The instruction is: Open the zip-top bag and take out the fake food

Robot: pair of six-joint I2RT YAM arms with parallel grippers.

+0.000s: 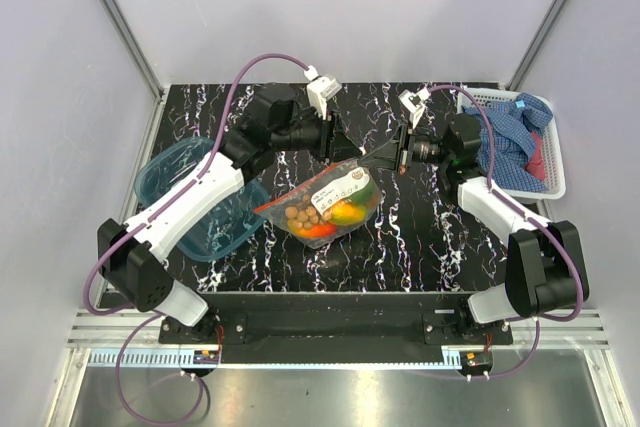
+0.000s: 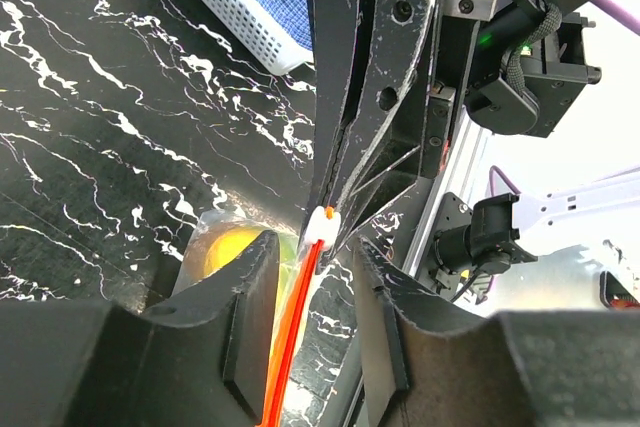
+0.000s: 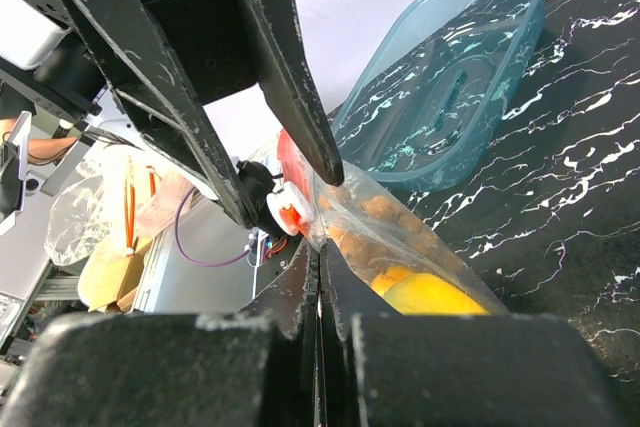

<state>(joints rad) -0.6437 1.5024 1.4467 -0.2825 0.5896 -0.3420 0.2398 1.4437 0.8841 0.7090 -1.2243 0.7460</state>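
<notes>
One bag (image 1: 325,199) near the middle of the table (image 1: 420,242), lower end down on the marble, top edge lifted between two grippers. Left gripper (image 2: 314,247) spread apart, straddling one orange zip strip (image 2: 290,337) and one white slider (image 2: 320,227) without pinching either. Right gripper (image 3: 320,257) clamped flat on clear plastic just beside the slider. Fake food (image 1: 330,217) inside the bag: one orange piece, one yellow-green mango, tan balls too bunched to count. One blue tub (image 1: 185,187) left; one white basket (image 1: 553,162) far right, holding one checked cloth (image 1: 510,137).
</notes>
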